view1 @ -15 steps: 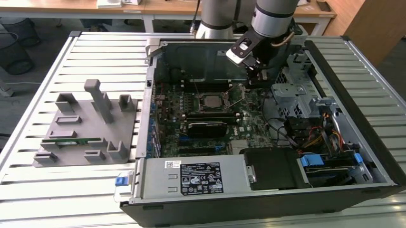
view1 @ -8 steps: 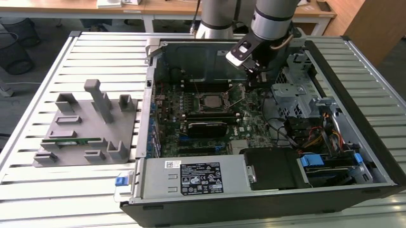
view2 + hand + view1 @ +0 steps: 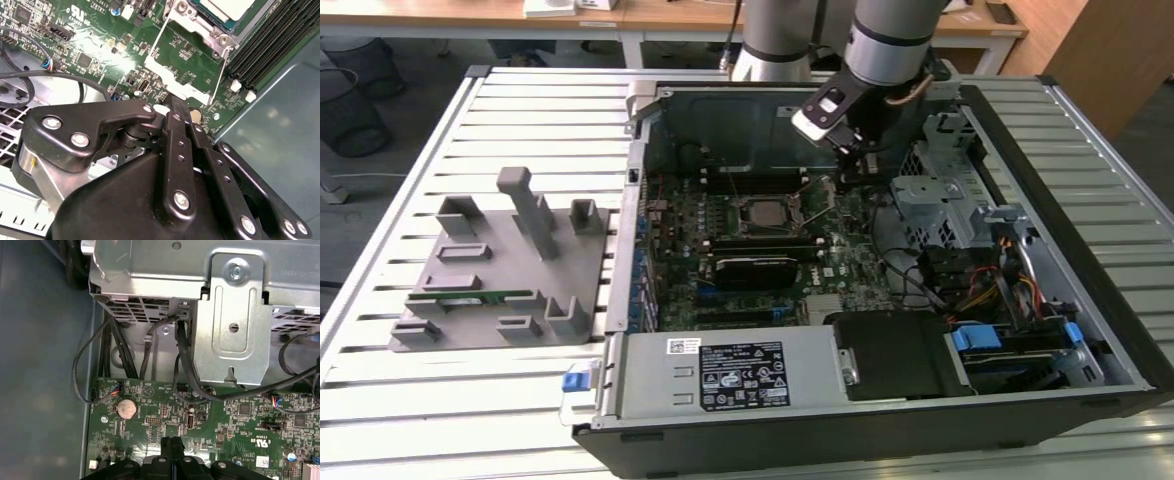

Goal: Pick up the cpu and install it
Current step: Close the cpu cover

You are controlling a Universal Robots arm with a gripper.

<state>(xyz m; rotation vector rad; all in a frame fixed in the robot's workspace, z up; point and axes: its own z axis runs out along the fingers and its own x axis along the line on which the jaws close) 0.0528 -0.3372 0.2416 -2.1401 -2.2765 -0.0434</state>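
The gripper (image 3: 176, 104), closed tight with nothing visible in it, hangs low over the motherboard (image 3: 192, 57) just beside the socket (image 3: 200, 26) where the cpu (image 3: 227, 6) lies seated, a light, stiff, probably fragile chip best taken by opposite edges of its rim.

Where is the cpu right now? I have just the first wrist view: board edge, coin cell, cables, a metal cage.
Observer: The cpu sits in its socket on the motherboard, not in the gripper.
Operator: Where is the gripper relative to it?
Observer: Low over the board, to the exterior view's right of the socket, apart from the cpu.
Operator: What else lies nearby?
Observer: A green memory stick lies in a grey fixture at the exterior view's left.
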